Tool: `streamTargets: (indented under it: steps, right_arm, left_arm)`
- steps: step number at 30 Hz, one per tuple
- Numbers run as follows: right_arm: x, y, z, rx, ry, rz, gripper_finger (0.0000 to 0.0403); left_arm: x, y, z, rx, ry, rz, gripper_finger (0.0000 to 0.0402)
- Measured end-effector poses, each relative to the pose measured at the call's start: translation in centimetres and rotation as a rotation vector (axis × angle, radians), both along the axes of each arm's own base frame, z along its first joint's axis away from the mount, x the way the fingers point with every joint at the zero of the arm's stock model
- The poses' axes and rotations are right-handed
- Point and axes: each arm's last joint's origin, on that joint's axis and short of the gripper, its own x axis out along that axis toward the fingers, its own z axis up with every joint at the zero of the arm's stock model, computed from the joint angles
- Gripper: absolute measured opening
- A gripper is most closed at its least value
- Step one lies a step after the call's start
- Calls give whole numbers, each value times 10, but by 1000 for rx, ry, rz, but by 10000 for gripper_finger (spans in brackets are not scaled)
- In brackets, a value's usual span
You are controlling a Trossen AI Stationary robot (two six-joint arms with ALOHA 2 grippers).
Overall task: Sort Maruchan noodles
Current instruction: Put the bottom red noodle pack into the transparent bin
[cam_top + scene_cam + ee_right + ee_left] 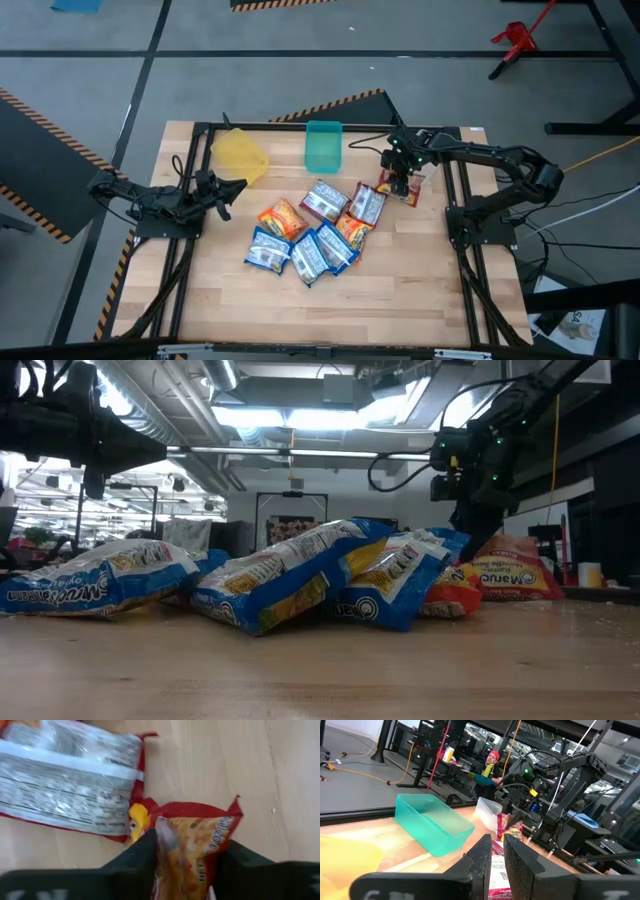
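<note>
**Right gripper clamped on a red packet at the worktop's far right**

The right gripper is positioned at the far right part of the wooden worktop, pointing down onto a red noodle packet. In the right wrist view both dark fingers bracket the packet's crumpled end, with the foil pinched between them. The low view shows this packet with its lower edge on the worktop and the gripper holding it from above.

A red-and-silver packet lies flat just beside the held one, toward the centre. The remaining packets form a loose cluster at mid-worktop: blue-and-white packets nearest the front, orange-yellow packets among them, several overlapping.

A yellow bin and a teal bin stand at the far edge, apart from the cluster. A clear bin shows beyond the teal one in the left wrist view.

The left gripper hangs above the left side of the worktop, near the yellow bin, its fingers set narrowly apart with nothing between them.
</note>
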Motion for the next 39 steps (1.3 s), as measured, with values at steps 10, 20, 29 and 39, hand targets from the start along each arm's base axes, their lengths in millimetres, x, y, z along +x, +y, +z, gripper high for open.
streamTargets:
  steps: [10,20,29,39]
  right_arm:
    - [4,-2,14,10,8,1,36]
    - [16,-11,61,29,-57,-45,35]
    - [-13,-26,109,-26,-233,-336,31]
    - [-82,-19,143,-237,-333,-964,34]
  left_arm:
    - [0,0,0,0,0,0,44]
    - [0,0,0,0,0,0,44]
    - [0,0,0,1,2,0,44]
    - [0,0,-1,7,18,1,44]
